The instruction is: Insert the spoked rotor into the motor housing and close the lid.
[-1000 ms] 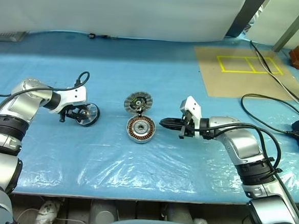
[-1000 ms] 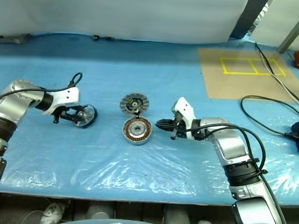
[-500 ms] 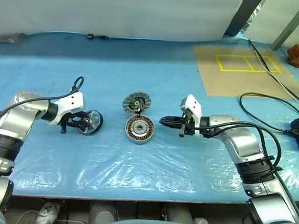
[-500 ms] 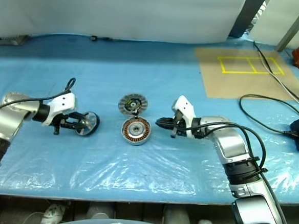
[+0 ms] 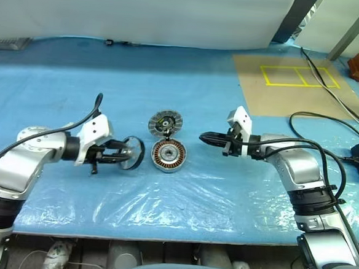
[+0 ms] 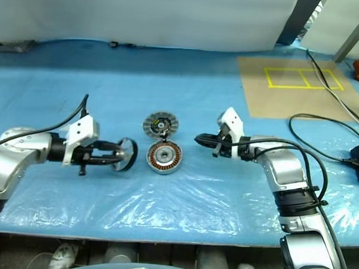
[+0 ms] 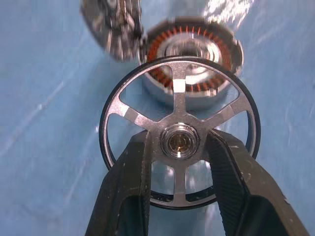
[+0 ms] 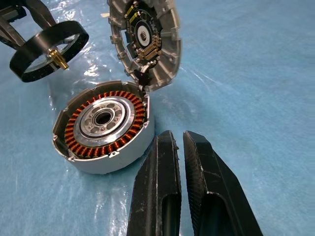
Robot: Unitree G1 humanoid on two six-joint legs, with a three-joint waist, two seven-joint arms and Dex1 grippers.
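Raised lid [image 5: 166,122] behind motor housing [image 5: 168,155]

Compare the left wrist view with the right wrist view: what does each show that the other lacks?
Left wrist only: the rotor's spoked face, its hub clamped by the left pincer. Right wrist only: the rotor's brass shaft tip, the lid's dark centre in detail, the shut right pincer. Both: the housing with copper windings, lid hinged open behind it, the blue sheet.

Between the black fingers of my left claw [image 7: 181,162]: spoked rotor [image 7: 179,142], black rim, silver spokes, brass-toned hub. Ahead of my right claw [image 8: 178,147]: motor housing [image 8: 103,125], silver with copper-orange windings. Beyond it, lid [image 8: 145,39], silver ribs, dark centre. Blue sheet [image 5: 182,190] underneath.
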